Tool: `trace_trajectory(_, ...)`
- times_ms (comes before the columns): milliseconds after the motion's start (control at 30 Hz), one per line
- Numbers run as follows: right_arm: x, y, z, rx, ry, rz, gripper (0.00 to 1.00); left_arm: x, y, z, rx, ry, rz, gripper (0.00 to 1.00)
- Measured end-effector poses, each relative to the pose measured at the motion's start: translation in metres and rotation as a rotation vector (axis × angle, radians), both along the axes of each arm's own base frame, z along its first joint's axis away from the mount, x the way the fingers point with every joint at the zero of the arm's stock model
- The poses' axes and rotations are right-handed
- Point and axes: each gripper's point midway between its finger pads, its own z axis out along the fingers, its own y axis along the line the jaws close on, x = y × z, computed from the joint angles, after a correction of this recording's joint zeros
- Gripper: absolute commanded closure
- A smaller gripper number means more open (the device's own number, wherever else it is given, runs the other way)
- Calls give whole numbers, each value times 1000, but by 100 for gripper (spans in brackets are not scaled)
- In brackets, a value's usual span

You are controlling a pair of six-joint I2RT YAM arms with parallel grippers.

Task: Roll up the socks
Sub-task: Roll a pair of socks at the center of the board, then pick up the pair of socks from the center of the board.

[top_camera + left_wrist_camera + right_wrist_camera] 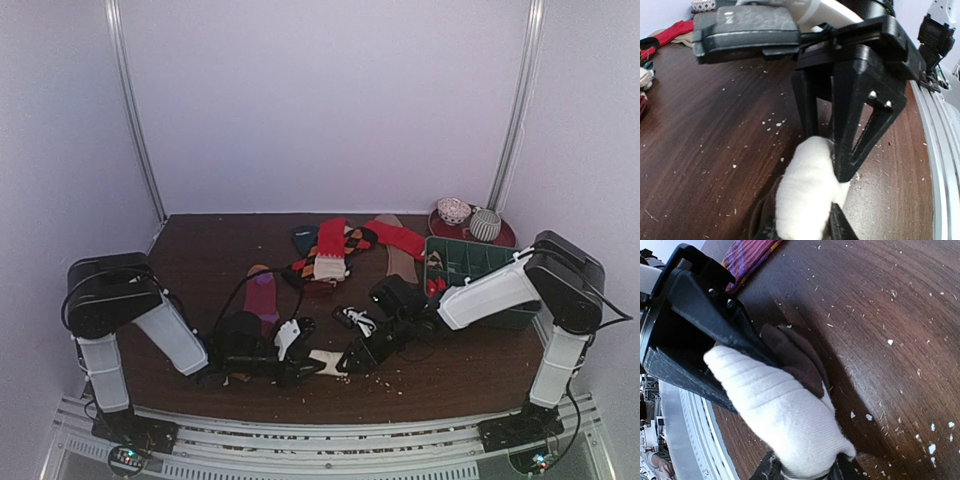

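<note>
A cream-and-brown sock (326, 360) is stretched between both grippers near the table's front edge. My left gripper (300, 362) is shut on one end; in the left wrist view the cream fabric (805, 195) fills the space between its fingers (841, 222). My right gripper (347, 358) is shut on the other end, and in the right wrist view the cream part (785, 410) and a dark brown band (795, 357) bulge out above its jaws. Behind lie a purple striped sock (263, 295), a red sock (331, 240), an orange-black argyle sock (306, 266) and another red sock (400, 238).
A green tray (480, 262) with square compartments stands at the right under the right arm. Behind it a dark red plate (505, 238) carries two rolled balls (455, 210). Pale lint is scattered over the brown table (200, 260). A metal rail (330, 435) runs along the front edge.
</note>
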Motion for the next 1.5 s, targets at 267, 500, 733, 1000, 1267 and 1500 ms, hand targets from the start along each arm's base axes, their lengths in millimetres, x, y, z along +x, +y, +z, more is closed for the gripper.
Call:
trace_trajectory(267, 1, 1, 1, -25, 10, 23, 61, 0, -1, 0, -18, 34, 8, 100)
trace_trajectory(500, 10, 2, 9, -93, -41, 58, 43, 2, 0, -2, -21, 85, 42, 100)
trace_trajectory(733, 30, 5, 42, -126, -200, 126, 34, 2, 2, -3, -32, 102, 57, 100)
trace_trajectory(1000, 33, 16, 57, -102, -248, 222, 32, 2, 2, -3, -39, 103, 59, 100)
trace_trajectory(1267, 15, 3, 13, -192, -114, 273, 31, 2, 2, -3, -40, 103, 59, 100)
trace_trajectory(1500, 14, 5, 11, -175, -103, 266, 32, 2, 2, -3, -42, 103, 57, 100)
